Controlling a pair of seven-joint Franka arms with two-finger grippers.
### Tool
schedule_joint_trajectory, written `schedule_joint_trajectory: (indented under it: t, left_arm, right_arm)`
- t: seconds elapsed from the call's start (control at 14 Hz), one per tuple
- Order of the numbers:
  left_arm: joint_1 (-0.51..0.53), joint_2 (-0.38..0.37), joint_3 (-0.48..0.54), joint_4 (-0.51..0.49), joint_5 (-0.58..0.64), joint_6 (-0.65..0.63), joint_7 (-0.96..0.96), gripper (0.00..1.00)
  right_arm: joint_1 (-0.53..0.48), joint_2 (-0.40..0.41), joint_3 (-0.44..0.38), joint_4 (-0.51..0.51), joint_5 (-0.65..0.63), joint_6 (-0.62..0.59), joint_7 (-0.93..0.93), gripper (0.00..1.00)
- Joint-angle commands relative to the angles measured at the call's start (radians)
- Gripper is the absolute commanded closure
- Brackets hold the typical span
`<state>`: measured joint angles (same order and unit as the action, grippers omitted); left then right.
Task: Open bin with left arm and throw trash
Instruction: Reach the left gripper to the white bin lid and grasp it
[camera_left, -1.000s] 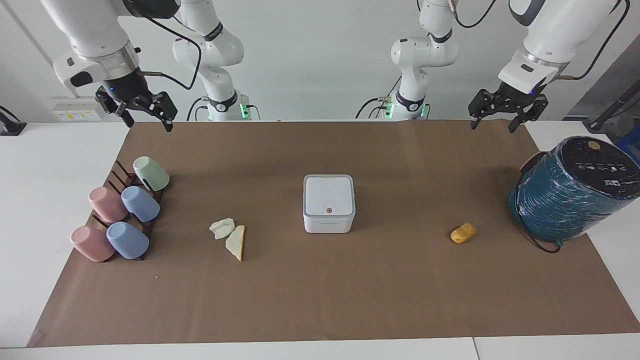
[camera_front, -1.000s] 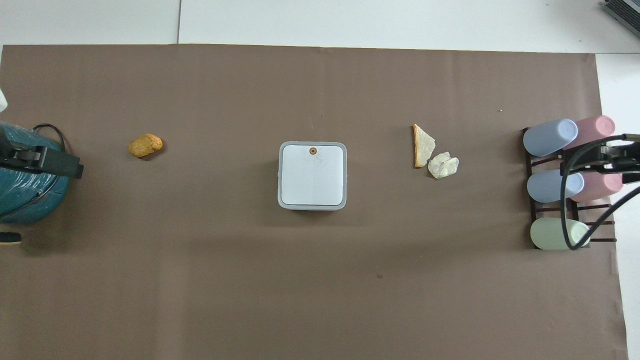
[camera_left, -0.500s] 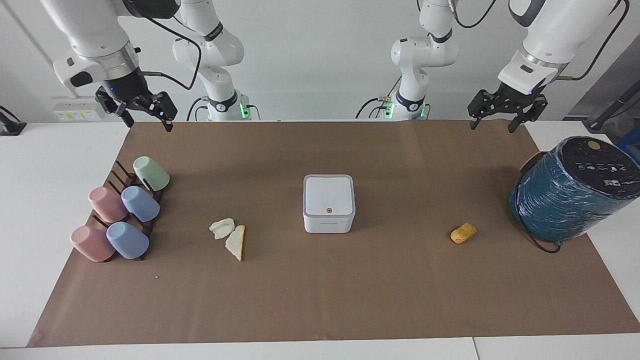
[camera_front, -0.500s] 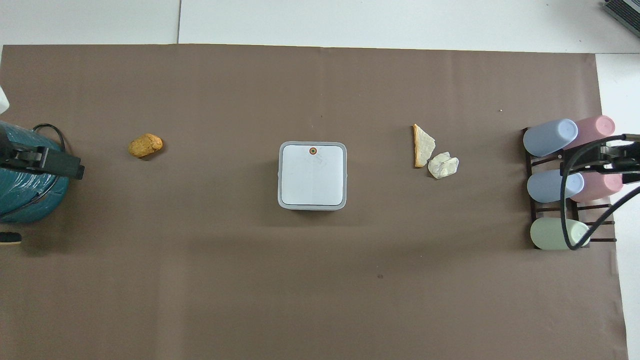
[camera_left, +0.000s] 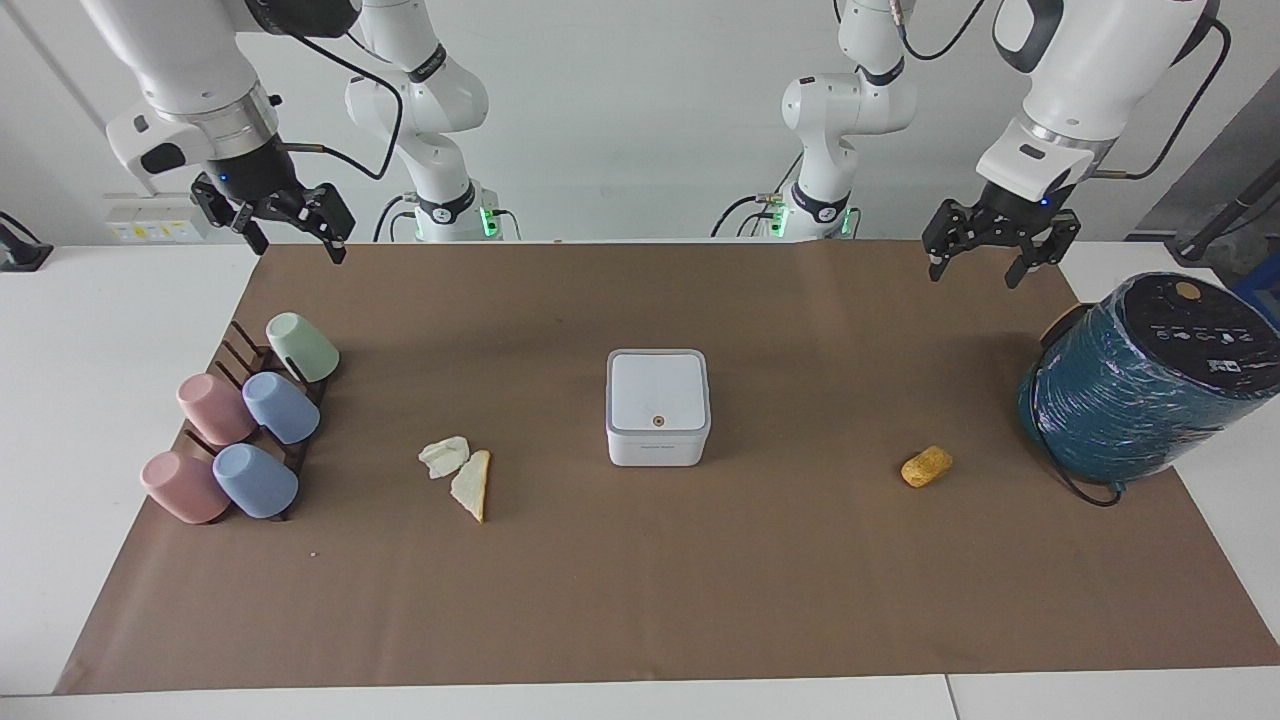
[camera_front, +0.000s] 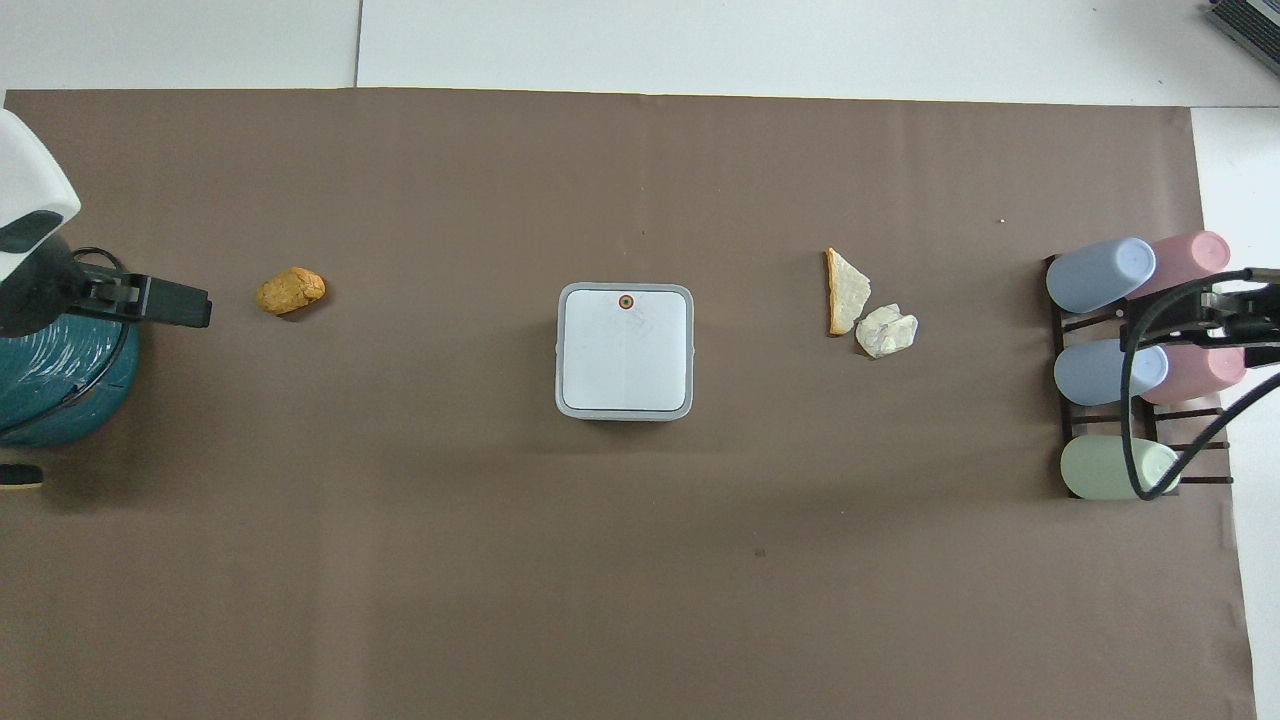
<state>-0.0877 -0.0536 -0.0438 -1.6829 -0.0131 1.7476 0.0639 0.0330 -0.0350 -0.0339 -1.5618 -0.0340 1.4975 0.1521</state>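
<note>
**Bin closed, both grippers raised with fingers apart**

The bin (camera_left: 658, 406) sits mid-mat on the tabletop (camera_left: 120, 330), its lid down and the small orange button (camera_left: 658, 421) on the edge of the lid farthest from the robots. The 3 scraps lie on the brown mat (camera_left: 640, 600), all a little farther from the robots than the bin: the paper wad (camera_left: 444, 455) and the pale wedge (camera_left: 472, 484) touch each other toward the right arm's end, and the yellow-orange lump (camera_left: 927, 466) lies alone toward the left arm's end, well apart from the bin.

The left gripper (camera_left: 989, 264) hangs in the air over the teal cylinder at its own end, its fingers spread and holding nothing. The right gripper (camera_left: 291, 243) hangs over the cup rack at its own end, fingers also spread and empty.

5 pastel cups (camera_left: 282, 407) rest on a dark rack (camera_left: 236, 345) at the right arm's end; a teal wrapped cylinder (camera_left: 1140, 385) stands at the left arm's end
</note>
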Motion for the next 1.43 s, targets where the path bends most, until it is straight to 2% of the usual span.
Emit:
schedule_joint_trajectory:
  t: [0.0,0.07,0.14,0.21,0.29,1.0,1.21,1.36]
  left_arm:
    - [-0.073,-0.046,0.005,-0.072,0.007,0.087,-0.047,0.58]
    - [-0.098,-0.045,0.005,-0.092,0.007,0.130,-0.058,0.76]
    - [-0.127,-0.045,0.005,-0.121,0.007,0.188,-0.090,0.86]
    - [-0.157,-0.045,0.005,-0.144,0.007,0.251,-0.114,0.89]
    - [-0.188,-0.035,0.005,-0.159,0.007,0.294,-0.119,1.00]
    - [-0.449,0.165,0.005,-0.126,0.005,0.480,-0.279,1.00]
    - [-0.483,0.231,0.005,-0.086,0.005,0.550,-0.343,1.00]
    - [-0.515,0.315,0.007,-0.014,0.005,0.579,-0.384,1.00]
  right_arm:
    - [-0.004,-0.010,0.005,-0.011,-0.006,0.000,-0.014,0.00]
    - [-0.004,-0.010,0.005,-0.011,-0.006,0.000,-0.014,0.00]
    - [-0.002,-0.010,0.005,-0.011,-0.006,0.003,-0.011,0.00]
    - [-0.002,-0.010,0.006,-0.011,-0.006,0.003,-0.009,0.00]
    - [-0.002,-0.010,0.014,-0.011,-0.006,-0.005,-0.008,0.00]
    - [-0.016,-0.020,0.014,-0.004,-0.006,-0.057,-0.019,0.00]
    - [-0.005,-0.022,0.014,-0.004,-0.004,-0.059,-0.014,0.00]
    - [-0.005,-0.023,0.015,-0.004,-0.004,-0.068,-0.014,0.00]
